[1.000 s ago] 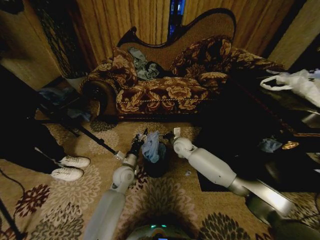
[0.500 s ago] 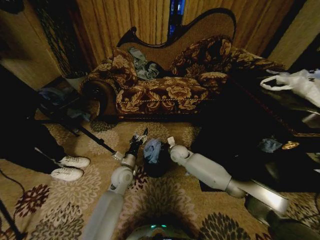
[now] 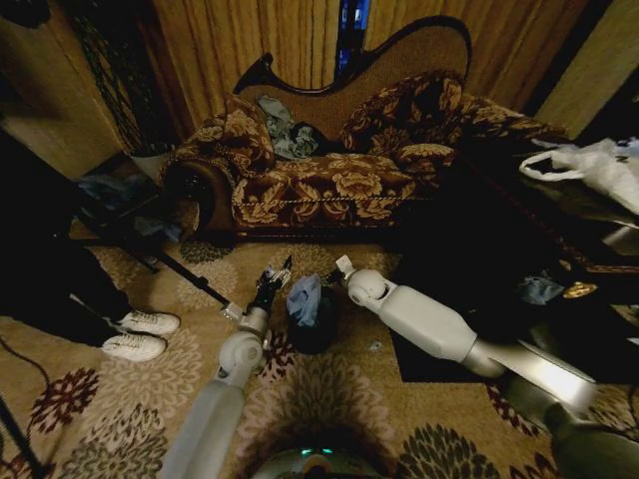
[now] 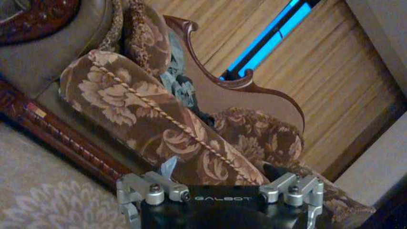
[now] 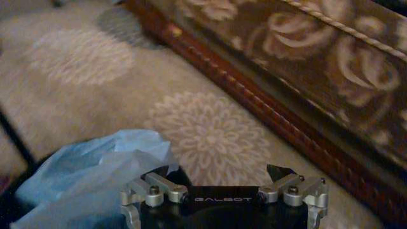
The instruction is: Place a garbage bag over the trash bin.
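Crumpled light blue plastic garbage bag [image 3: 304, 297] bunched atop small black round trash bin [image 3: 312, 329]. Left gripper [image 3: 272, 278] and right gripper [image 3: 337, 269] flank it (fingers open). Step: spreading bag; next needs mouth stretched over rim.

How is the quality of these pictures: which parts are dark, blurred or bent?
Head view: dim room, the right side nearly black, the trash bin hard to separate from shadow, straight edges curving near the borders. Left wrist view: soft focus, one bright blue strip behind the sofa. Right wrist view: blurred carpet, the garbage bag pale and smeared.
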